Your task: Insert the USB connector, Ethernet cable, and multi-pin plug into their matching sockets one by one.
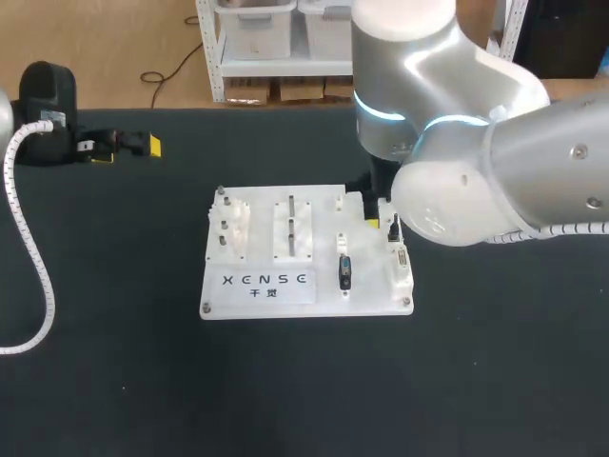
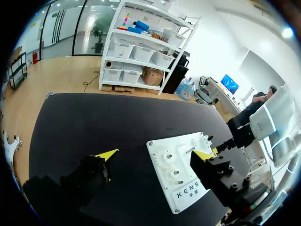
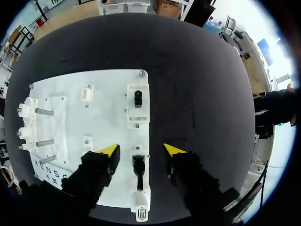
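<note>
Right wrist view gives you the closest read: your right gripper (image 3: 141, 149) hangs over the right-hand strip of the white socket board (image 3: 110, 113) with its fingers spread, one yellow tip on each side of a black plug (image 3: 138, 168) that lies in the white holder beneath, neither tip touching it. That straddle looks deliberate: with the gap centred on the plug, a straight drop and a squeeze would catch its two flanks. Which of the three connectors it is, you cannot tell from here. At the gripper's six o'clock, back toward the wrist, a pale connector (image 3: 141, 214) sits at the strip's end. At its twelve o'clock, on the same line, stands a white socket block (image 3: 137, 115) with a dark opening, probably set there so a plug travels along one axis. Off at ten o'clock, metal pegs (image 3: 43, 112) jut from the board's opposite side, well apart from this work. Head view shows a second black connector (image 1: 344, 271) one column over, at four o'clock from the board's middle, while the right arm's bulk hides most of its own fingers. Farthest out, at the board's ten o'clock over the black table (image 1: 114, 362), your left gripper (image 1: 128, 149) hangs well apart. The left wrist view shows its fingers spread around nothing, likely parked there to leave the board free.
</note>
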Tool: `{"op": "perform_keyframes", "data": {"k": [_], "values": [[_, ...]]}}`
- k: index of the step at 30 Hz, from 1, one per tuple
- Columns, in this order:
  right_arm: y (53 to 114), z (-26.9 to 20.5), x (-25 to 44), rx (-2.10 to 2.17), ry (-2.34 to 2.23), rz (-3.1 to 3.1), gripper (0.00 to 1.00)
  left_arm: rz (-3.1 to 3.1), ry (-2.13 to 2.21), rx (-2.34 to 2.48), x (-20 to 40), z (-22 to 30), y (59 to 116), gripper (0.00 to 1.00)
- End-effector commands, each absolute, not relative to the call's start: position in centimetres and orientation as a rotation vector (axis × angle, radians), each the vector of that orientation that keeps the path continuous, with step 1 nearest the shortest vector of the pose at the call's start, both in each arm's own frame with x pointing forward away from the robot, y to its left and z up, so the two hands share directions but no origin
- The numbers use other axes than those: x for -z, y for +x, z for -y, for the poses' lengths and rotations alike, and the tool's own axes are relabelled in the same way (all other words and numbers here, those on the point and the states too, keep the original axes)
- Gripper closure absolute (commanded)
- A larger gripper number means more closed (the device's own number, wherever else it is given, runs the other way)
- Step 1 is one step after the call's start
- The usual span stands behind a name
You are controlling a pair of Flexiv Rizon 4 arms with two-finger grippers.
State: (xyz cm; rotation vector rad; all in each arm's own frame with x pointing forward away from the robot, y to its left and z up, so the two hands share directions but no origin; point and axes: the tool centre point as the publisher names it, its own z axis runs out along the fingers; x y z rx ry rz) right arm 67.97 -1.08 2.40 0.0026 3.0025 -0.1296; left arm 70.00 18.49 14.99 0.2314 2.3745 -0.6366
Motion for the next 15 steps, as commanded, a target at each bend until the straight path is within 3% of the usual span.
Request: {"op": "perform_keyframes", "data": {"k": [1,15], "values": [[66.5,1.2,-4.6,0.109,-0.006,-2.957,0.00,-2.374,0.231,0.637,-15.0,-18.5,70.0,0.00],[62.8,-3.5,-6.7,0.039,-0.161,-2.994,0.00,-2.374,0.231,0.637,-15.0,-18.5,70.0,0.00]]}}
